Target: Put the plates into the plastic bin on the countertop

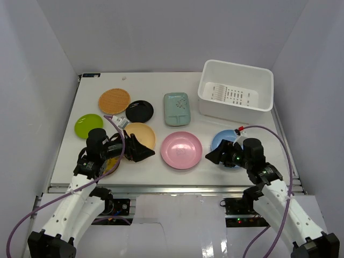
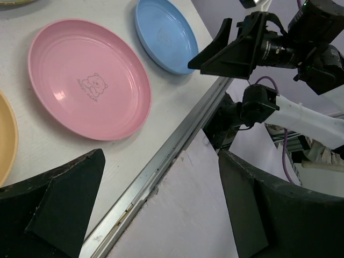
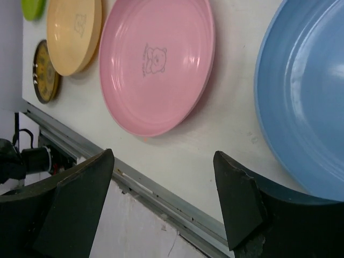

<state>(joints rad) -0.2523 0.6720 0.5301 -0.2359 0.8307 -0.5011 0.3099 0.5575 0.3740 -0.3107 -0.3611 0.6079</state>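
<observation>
Eight plates lie on the countertop [image 1: 161,86]: orange-brown [image 1: 114,100], black [image 1: 140,110], lime green [image 1: 87,125], tan [image 1: 141,134], pink [image 1: 181,150], blue [image 1: 223,140], yellow-brown and a pale teal rectangular one [image 1: 177,108]. The white plastic bin [image 1: 235,92] stands at the back right and holds no plate. My left gripper [image 1: 141,150] is open and empty, raised beside the tan plate, its jaws [image 2: 161,209] over the front rail. My right gripper [image 1: 214,156] is open and empty between the pink [image 3: 156,59] and blue [image 3: 303,102] plates, near the front edge [image 3: 161,199].
A metal rail [image 1: 177,188] runs along the front edge. White walls close in the left, back and right sides. A small yellow-brown round plate [image 1: 110,164] lies under my left arm. The two grippers point toward each other across the pink plate.
</observation>
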